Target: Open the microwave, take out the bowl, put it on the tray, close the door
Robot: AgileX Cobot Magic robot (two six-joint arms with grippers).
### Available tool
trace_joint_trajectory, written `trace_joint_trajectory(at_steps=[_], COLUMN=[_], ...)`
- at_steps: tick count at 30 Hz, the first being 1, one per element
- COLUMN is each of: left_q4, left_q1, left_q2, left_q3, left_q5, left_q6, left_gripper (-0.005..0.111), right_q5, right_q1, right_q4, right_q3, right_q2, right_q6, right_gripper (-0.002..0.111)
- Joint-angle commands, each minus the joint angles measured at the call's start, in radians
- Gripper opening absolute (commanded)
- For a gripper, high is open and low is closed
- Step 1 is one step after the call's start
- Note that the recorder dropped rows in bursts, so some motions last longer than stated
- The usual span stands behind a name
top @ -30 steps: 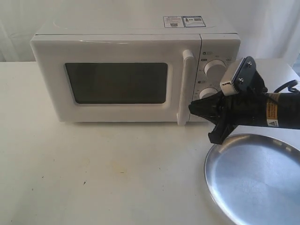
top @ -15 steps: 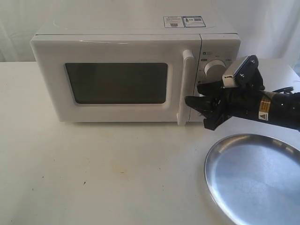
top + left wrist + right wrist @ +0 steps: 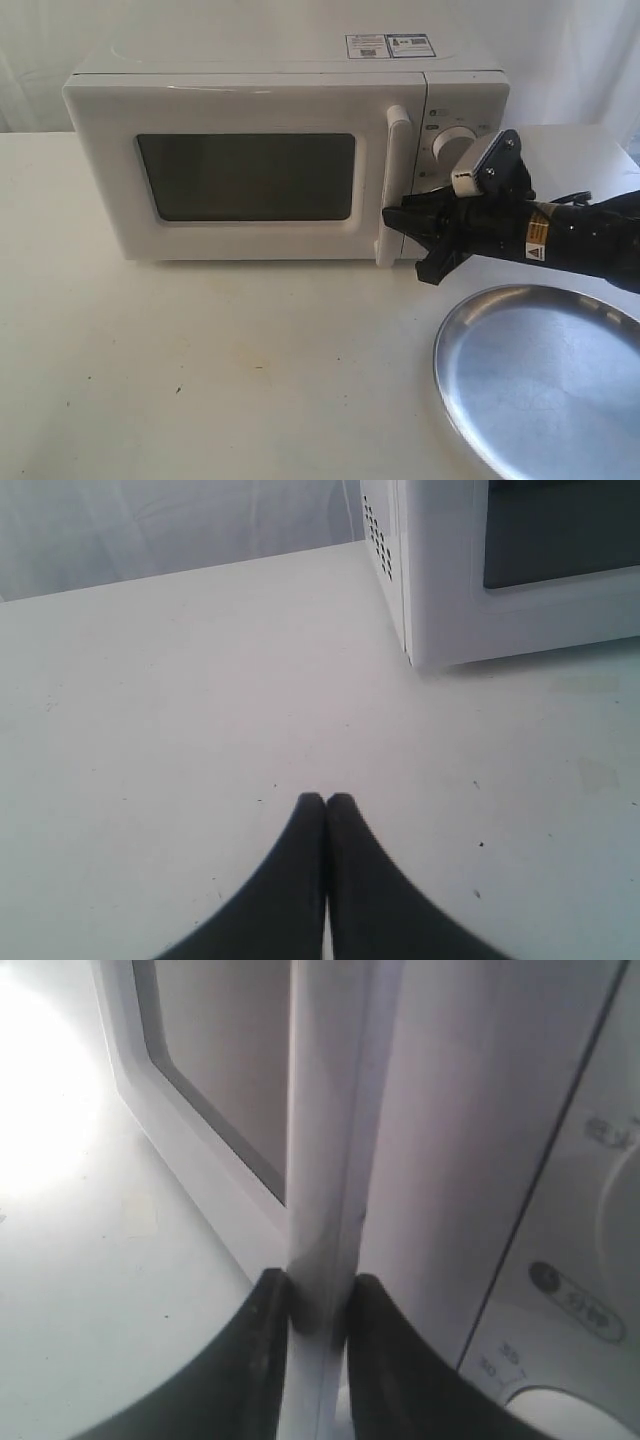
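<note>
The right gripper (image 3: pixel 320 1305) is clamped on the vertical white bar handle (image 3: pixel 325 1140). In the right wrist view its two black fingers (image 3: pixel 262 1360) press the bar from either side, low on its length. In the exterior view the black right arm (image 3: pixel 575 240) reaches in from the right above the table, with a grey camera block (image 3: pixel 485 165) mounted on top of it.

The handle belongs to the white microwave door (image 3: pixel 250 105), which sits flush with the front of the cabinet, closed. Nothing can be made out through its dark rectangular window (image 3: pixel 245 177).

The large white boxy microwave (image 3: pixel 270 62) stands at the far middle of the white table (image 3: pixel 200 380), with small stickers (image 3: pixel 390 45) on its top toward the right. On the control panel right of the door, one round white dial (image 3: pixel 452 142) shows just above the gripper; the panel below it is hidden behind the arm.

The round shiny silver metal tray (image 3: pixel 540 390) lies at the near right of the table, apart from the microwave, and the picture edge cuts off part of it.

The left gripper (image 3: pixel 325 802) has its black fingertips pressed together with nothing between them. It is over bare table, near and left of the microwave's left front corner.
</note>
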State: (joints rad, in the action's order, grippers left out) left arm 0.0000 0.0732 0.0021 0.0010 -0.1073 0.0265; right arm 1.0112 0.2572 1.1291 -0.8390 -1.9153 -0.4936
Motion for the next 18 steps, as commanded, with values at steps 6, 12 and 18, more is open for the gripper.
trace_joint_trajectory(at_steps=[6,12,18], left_q4=[0.0,0.0,0.0], left_q1=[-0.004,-0.004,-0.004], left_q2=[-0.002,-0.002,-0.002], left_q3=[-0.001,-0.001,-0.001], left_q5=[0.003,0.003,0.003], left_q6=[0.0,0.0,0.0], left_gripper=[0.0,0.0,0.0], right_q5=[0.21,0.21,0.21], right_q1=[0.032,0.034,0.079], right_q4=[0.166,0.339,0.418], right_q3=[-0.034,-0.032,-0.028], right_q2=[-0.004,0.032,0.072], right_q6=[0.083,0.069,0.033], right_gripper=[0.0,0.0,0.0])
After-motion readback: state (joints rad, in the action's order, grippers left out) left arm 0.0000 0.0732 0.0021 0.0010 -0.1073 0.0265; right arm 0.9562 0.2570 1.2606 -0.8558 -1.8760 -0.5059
